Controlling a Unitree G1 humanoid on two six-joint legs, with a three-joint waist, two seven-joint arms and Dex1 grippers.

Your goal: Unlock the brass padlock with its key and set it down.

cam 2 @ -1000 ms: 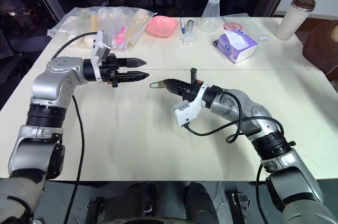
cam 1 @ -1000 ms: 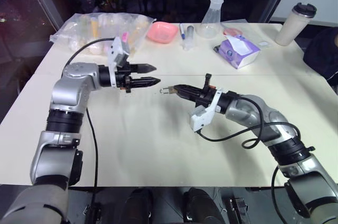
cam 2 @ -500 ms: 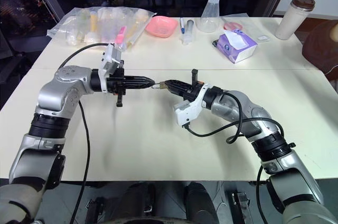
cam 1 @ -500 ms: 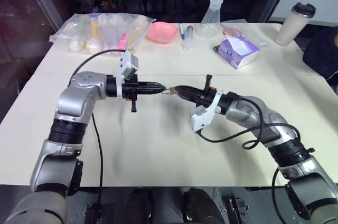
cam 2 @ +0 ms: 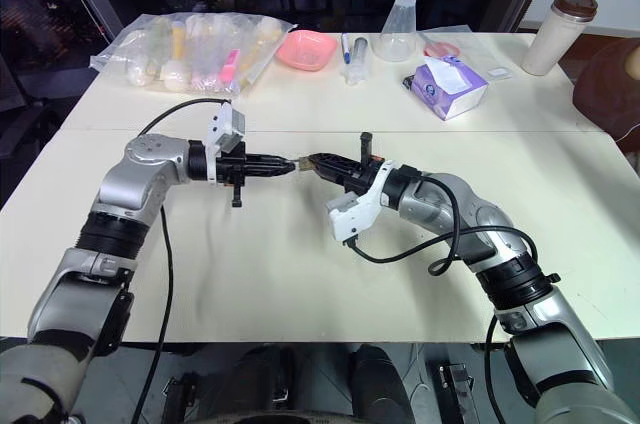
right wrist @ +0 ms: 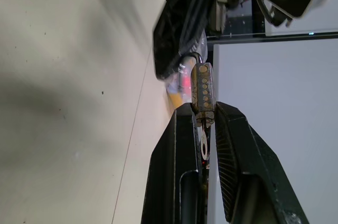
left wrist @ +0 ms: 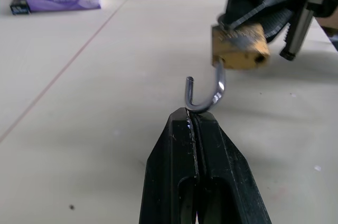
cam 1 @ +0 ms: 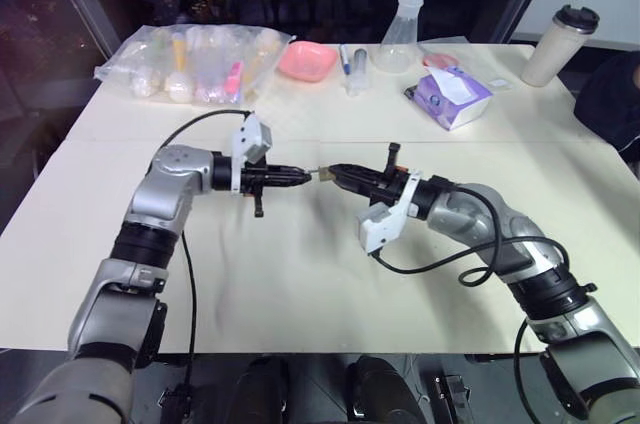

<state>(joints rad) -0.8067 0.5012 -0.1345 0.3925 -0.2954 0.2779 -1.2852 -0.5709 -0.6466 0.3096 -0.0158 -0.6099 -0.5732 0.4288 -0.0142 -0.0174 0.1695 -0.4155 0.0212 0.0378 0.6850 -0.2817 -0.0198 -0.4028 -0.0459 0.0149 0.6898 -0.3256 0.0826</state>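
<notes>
The brass padlock [left wrist: 240, 49] hangs above the middle of the table, a small gold block with its thin silvery shackle [left wrist: 219, 84] swung open into a hook. My right gripper [cam 1: 333, 171] is shut on the block's far end. In the right wrist view the padlock [right wrist: 202, 89] sits between those fingers, with a silvery holed piece, apparently the key's head, just behind it. My left gripper [left wrist: 193, 115] is shut. Its tips meet the bend of the shackle from the opposite side. I cannot tell whether the shackle is pinched.
Along the table's far edge stand a clear bag of small items [cam 1: 190, 64], a pink dish [cam 1: 306, 61], a glass flask [cam 1: 399, 44], a purple tissue pack [cam 1: 452, 96] and a tumbler [cam 1: 560, 44]. Cables trail from both arms over the cream tabletop.
My left gripper moved right and down until its tips reached the padlock's shackle, then went from open to shut. The right gripper and padlock stayed in place.
</notes>
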